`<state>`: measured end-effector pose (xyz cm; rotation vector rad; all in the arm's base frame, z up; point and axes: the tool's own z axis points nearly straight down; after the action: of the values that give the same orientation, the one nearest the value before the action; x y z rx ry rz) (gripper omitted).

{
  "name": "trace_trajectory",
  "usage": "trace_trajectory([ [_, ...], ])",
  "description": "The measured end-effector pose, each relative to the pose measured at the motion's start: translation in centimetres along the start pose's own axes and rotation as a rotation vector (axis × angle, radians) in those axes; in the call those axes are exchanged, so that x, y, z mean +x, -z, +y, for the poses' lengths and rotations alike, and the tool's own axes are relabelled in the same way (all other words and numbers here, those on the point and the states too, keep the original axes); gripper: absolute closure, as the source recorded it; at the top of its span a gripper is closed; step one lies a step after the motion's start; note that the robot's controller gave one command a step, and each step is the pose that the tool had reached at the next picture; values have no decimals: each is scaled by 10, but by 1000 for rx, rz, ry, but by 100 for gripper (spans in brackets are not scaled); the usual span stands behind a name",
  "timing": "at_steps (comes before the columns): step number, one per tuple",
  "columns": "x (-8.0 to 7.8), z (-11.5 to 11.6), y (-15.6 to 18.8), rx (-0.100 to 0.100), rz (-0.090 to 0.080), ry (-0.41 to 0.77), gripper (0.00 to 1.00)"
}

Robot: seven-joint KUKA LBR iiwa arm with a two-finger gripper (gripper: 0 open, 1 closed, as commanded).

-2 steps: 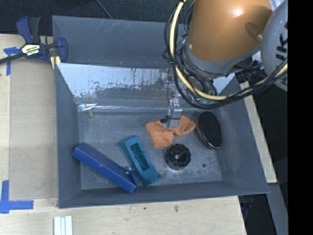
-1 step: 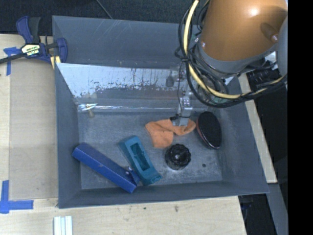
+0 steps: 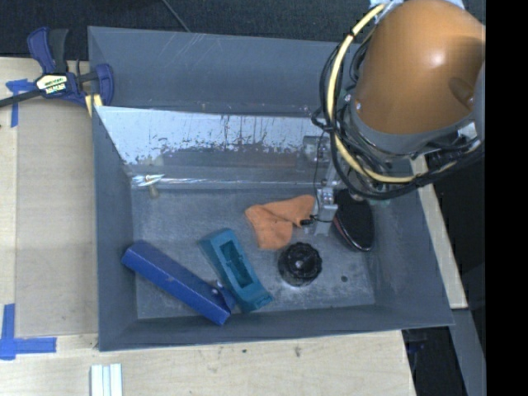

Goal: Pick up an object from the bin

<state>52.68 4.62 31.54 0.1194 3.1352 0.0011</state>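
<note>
My gripper (image 3: 324, 214) hangs low over the right half of the bin, its tip at the right edge of a crumpled orange cloth (image 3: 274, 221). Whether it touches the cloth I cannot tell. Just right of the gripper lies a black oval thing with a reddish rim (image 3: 355, 226), partly hidden under the arm. A round black knob-like piece (image 3: 299, 264) sits just below the tip, toward the bin's front.
A teal rectangular block (image 3: 236, 269) lies at the front middle of the bin, touching a long dark-blue bar (image 3: 173, 281) that runs diagonally at the front left. The arm's orange dome and cables cover the bin's back right corner.
</note>
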Motion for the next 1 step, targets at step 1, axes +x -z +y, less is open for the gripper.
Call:
trace_trajectory([
  [1, -25, 8, -7, 1, 0, -34, 0],
])
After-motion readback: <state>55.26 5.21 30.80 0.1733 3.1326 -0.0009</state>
